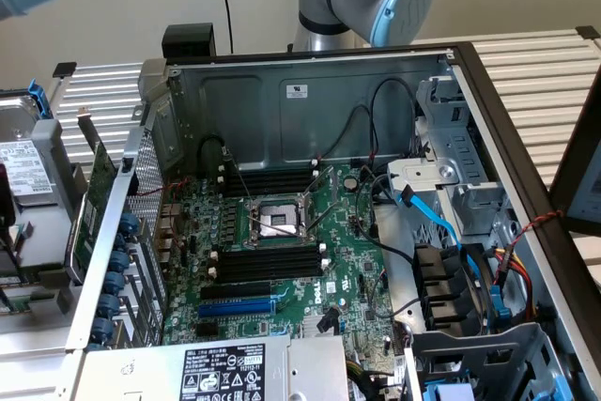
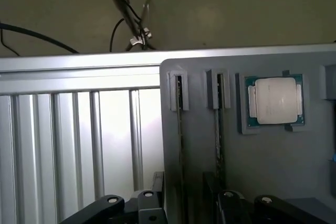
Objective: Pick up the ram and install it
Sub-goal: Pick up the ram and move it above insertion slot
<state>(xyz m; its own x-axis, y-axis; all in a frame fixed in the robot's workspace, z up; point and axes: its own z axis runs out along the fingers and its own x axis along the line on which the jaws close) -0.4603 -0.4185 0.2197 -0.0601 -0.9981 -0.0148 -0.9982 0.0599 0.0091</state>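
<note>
Pickup is not yet happening: the black 2-finger gripper [image 2: 186, 211] is hovering spread wide, empty, over the thin green ram stick [image 2: 179, 103] standing edge-on in a grey plastic tray [image 2: 273, 182]. The long black motherboard slots [image 1: 268, 260] are sitting unfilled.

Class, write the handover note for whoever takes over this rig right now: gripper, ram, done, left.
Gripper: open, empty, close to the grey holder.
Ram: on edge in a holder slot, in line with the open gripper; a second stick stands in the neighbouring slot.
Done: nothing picked up yet.
Left: pick-up and install; the motherboard's black memory slots are empty.
</note>
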